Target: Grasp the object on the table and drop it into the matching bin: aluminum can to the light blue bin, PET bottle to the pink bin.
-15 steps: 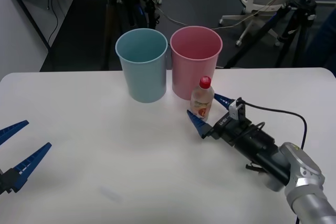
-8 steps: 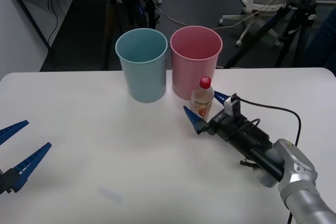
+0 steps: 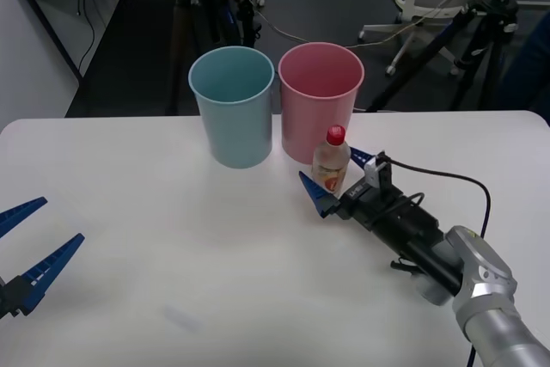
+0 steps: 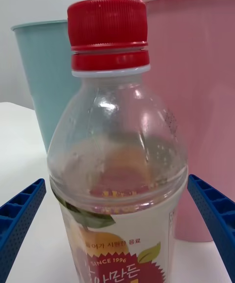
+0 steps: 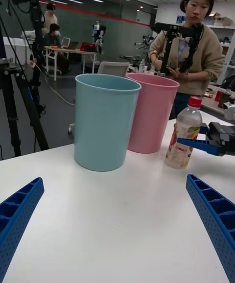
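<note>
The PET bottle [image 3: 331, 163], clear with a red cap and orange-yellow label, stands upright on the white table [image 3: 172, 238] just in front of the pink bin [image 3: 320, 100]. My right gripper [image 3: 337, 180] is open, one blue finger on each side of the bottle's lower body; the right wrist view has the bottle [image 4: 117, 165] close between its fingers [image 4: 19, 214]. The light blue bin [image 3: 233, 106] stands left of the pink one. My left gripper [image 3: 26, 247] rests open at the table's left edge, far from the bottle [image 5: 183, 133].
Tripods, cables and an office chair stand on the dark floor behind the table. A black cable [image 3: 447, 180] trails from the right wrist across the tabletop. Both bins [image 5: 105, 119] stand close together near the far edge.
My right gripper has slid forward and left, so its open fingers now straddle the bottle more deeply. Bottle, bins and left arm have not moved.
</note>
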`<state>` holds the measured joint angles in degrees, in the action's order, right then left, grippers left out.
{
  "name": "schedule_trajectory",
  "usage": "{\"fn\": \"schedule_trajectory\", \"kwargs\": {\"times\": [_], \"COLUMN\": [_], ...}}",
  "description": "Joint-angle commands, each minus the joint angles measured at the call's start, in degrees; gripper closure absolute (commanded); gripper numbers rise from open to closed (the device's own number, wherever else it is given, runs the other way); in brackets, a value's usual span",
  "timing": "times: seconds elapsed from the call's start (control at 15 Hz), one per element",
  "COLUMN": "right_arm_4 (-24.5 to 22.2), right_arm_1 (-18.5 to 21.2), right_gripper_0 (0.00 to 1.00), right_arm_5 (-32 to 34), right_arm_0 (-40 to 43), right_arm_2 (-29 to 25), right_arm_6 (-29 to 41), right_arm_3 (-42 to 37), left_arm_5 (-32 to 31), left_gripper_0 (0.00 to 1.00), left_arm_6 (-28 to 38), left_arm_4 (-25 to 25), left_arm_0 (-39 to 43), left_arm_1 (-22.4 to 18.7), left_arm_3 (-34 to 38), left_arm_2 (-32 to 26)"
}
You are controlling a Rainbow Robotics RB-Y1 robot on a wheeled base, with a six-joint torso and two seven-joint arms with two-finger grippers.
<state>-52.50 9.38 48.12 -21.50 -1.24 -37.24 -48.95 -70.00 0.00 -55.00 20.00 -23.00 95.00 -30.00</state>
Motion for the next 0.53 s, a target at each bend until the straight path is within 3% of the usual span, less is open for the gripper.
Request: {"fn": "schedule_trajectory", "kwargs": {"times": [0.07,0.53], "right_arm_4": [0.21,0.21], "right_arm_1": [-0.24,-0.24], "right_gripper_0": [0.00,0.00], "right_arm_5": [-0.74,-1.97], "right_arm_0": [-0.21,-0.73], "right_arm_2": [0.01,0.18], "right_arm_6": [-0.29,-1.08], "right_arm_3": [-0.01,-0.01], "left_arm_5": [0.00,0.00], "left_gripper_0": [0.00,0.00], "left_arm_6": [0.00,0.00], "left_arm_4": [0.00,0.00], "left_arm_0": [0.00,0.00], "left_arm_1": [0.00,0.00], "left_arm_3": [0.00,0.00], "left_arm_2": [0.00,0.00]}}
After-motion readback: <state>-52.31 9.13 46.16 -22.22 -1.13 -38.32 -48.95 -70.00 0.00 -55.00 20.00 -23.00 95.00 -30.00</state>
